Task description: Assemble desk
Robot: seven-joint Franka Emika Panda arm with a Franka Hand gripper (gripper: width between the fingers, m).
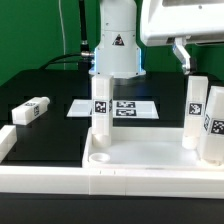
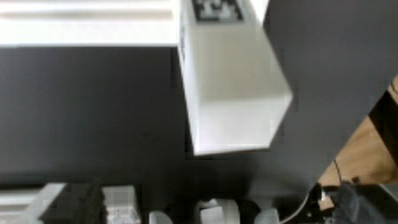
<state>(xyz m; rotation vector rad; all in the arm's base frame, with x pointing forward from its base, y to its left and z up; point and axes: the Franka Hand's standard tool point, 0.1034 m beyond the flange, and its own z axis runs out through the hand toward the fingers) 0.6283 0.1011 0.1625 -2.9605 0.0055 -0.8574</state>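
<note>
One white tabletop [image 1: 140, 178] lies rim-up at the near edge of the black surface [image 1: 55, 130]. A first leg [image 1: 100, 108] stands upright at its far corner on the exterior view's left. A second leg [image 1: 192, 112] and third leg [image 1: 213, 125] stand at its right end. A fourth leg [image 1: 30, 110] lies apart on the surface. The claw [image 1: 183, 55] hangs above the second leg, clear of it; it is spread.

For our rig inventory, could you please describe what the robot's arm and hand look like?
The arm is a glossy white rounded column with a black triangular sticker and a blue ring near its foot. The hand has a boxy white body and a grey finger. Black cables run behind the arm.
</note>
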